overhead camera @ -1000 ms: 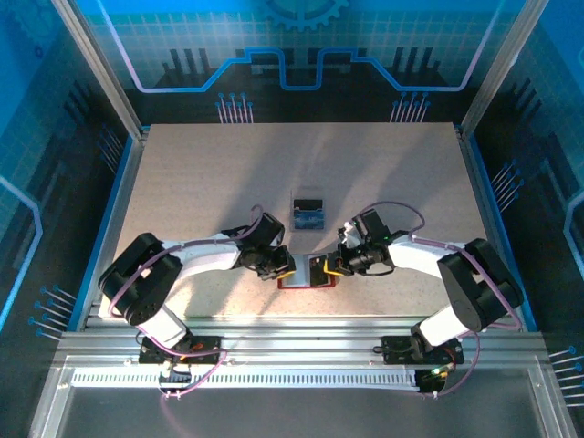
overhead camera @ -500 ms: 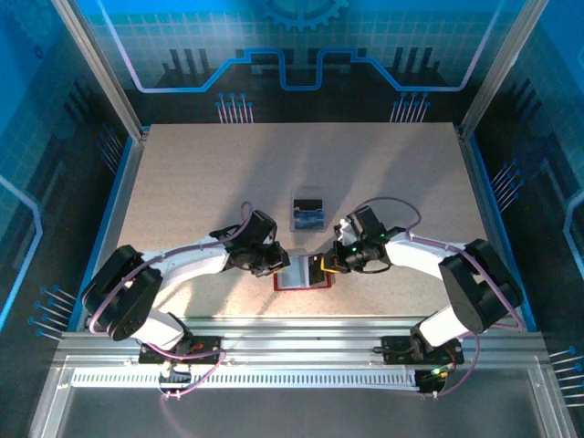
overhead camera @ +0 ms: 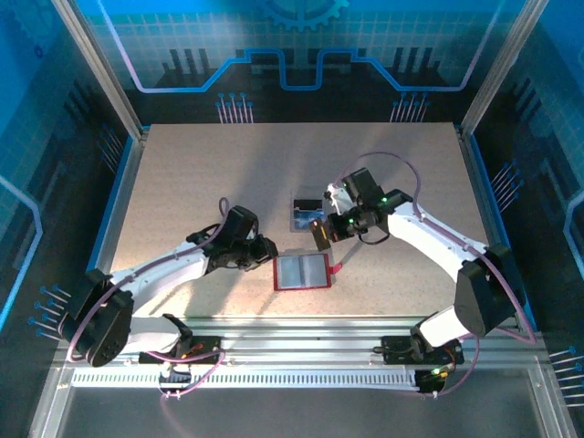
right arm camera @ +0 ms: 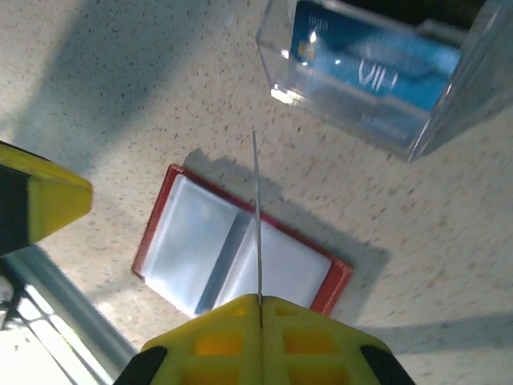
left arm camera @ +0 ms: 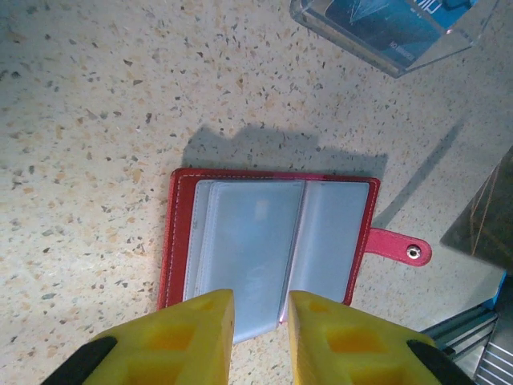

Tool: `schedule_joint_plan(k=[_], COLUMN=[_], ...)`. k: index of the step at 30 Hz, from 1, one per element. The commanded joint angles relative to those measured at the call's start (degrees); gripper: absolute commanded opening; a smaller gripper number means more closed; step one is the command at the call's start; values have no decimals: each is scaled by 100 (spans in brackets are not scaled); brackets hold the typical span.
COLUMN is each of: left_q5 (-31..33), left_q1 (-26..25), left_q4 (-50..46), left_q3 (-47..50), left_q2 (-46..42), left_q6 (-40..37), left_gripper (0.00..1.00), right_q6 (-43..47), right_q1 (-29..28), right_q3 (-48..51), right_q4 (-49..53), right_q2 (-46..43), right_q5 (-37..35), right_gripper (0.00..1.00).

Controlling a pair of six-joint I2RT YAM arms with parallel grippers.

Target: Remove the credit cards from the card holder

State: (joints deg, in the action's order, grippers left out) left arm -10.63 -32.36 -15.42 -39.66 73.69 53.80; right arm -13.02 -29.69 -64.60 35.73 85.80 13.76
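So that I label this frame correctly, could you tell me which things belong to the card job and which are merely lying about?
Job: card holder, lying open; thin card pinched in the right gripper; blue card.
Lying about: clear box around the blue card; metal rail at the near edge.

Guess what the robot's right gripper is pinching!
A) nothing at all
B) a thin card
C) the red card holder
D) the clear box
B: the right gripper has its yellow fingers shut on a thin card, seen edge-on, while the red card holder lies open on the table below it.
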Motion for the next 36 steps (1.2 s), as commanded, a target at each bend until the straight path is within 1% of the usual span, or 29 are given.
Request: schedule_joint_plan(k=[1,3,7,9,15,19,22,25,33,36], left_q5=[105,110,105,105,114,62,-62,-236,-485,-489], left_q1=[99,137,207,237,359,564,818,1002,1044,1047], left_q4=[-244,-268,-304,-288,-353,-534,-737,-740,-460,-463], left_q3=[189,269,392,462,468,361,251,261,484,519], left_q2=[-295,-406,-575,-644,-690,-647,-636,-619,-693,-749], left_q6=[-121,-116,-101,-98,-171,-330,-524,-575,-415,-426], left_gripper=[25,26,26,26,26,27,27,27,27,28], right_q6=[1507,2214,3151,3720,4854,5313,5548,5789,6159,6253], right_q1=[-153,-185,-213,-219,-212,-164,-144,-133,-117,-116], right_q3=[-469,-769,-1336,-1610,-2352,-3038,-3639,-4155,-5199,-5628], right_q4=[700,874,1195,1321,1720,2076,2395,2708,3255,3471], right_q2=[278,454,822,1011,1587,2035,2416,2776,3534,3808], right_q5=[-689,-705,-1100,-1139,-1290,-1304,-1293,-1226,-1390,-1404], right_gripper=[0,0,0,0,0,0,0,0,0,0])
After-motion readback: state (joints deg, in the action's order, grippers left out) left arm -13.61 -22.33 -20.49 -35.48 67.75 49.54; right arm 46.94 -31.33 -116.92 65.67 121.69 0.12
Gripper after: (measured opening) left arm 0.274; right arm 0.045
